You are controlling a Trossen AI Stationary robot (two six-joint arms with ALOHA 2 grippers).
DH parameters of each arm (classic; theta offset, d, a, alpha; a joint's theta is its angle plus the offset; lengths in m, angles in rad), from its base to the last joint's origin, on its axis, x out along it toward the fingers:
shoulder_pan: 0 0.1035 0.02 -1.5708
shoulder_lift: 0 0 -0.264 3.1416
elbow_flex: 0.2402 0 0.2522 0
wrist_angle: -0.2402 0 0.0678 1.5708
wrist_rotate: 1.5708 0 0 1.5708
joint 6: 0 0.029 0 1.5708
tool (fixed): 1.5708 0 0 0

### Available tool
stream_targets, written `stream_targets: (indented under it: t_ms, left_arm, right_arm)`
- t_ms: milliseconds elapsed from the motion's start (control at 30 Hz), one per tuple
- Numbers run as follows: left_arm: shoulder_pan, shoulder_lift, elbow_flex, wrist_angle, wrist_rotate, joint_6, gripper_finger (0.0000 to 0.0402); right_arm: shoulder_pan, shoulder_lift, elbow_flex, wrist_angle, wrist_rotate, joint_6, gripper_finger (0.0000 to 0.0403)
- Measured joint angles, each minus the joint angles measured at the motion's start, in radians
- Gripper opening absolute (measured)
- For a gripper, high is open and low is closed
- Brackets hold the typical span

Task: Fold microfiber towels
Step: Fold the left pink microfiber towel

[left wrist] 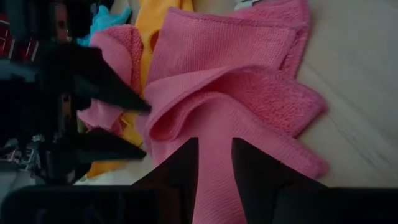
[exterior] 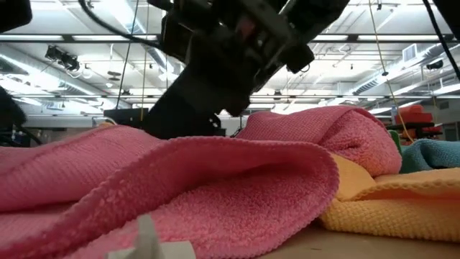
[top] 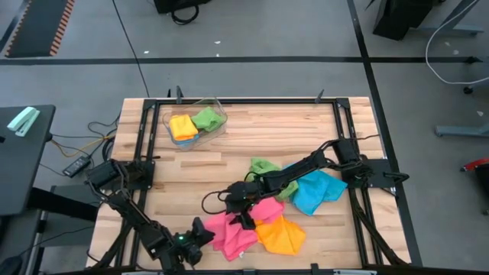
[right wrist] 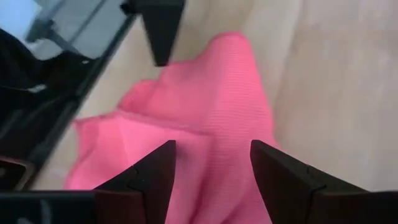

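left gripper (left wrist: pixel 214 168) narrowly parted astride the pink towel (left wrist: pixel 236 93); right gripper (right wrist: pixel 211 171) wide apart over it.

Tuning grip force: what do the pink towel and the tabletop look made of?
Pink towel: soft looped microfiber-type cloth, matte; nubby pile and floppy folds show. Tabletop: light wood planks, likely butcher-block, smooth with low sheen; parallel strips and grain show.

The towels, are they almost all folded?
Not yet. Three towels sit in the clear bin, looking done. Both grippers, left and right, are working the pink towel. Orange, blue and green towels lie crumpled.
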Motion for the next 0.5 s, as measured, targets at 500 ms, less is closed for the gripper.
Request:
stream_targets:
  t_ms: [500]
  left_arm:
    - [0.011,-0.002,0.0,-0.008,0.0,0.004,0.0093]
  right_arm:
    - [0.04,0.027,0.003,0.016,-0.02,-0.029,0.0217]
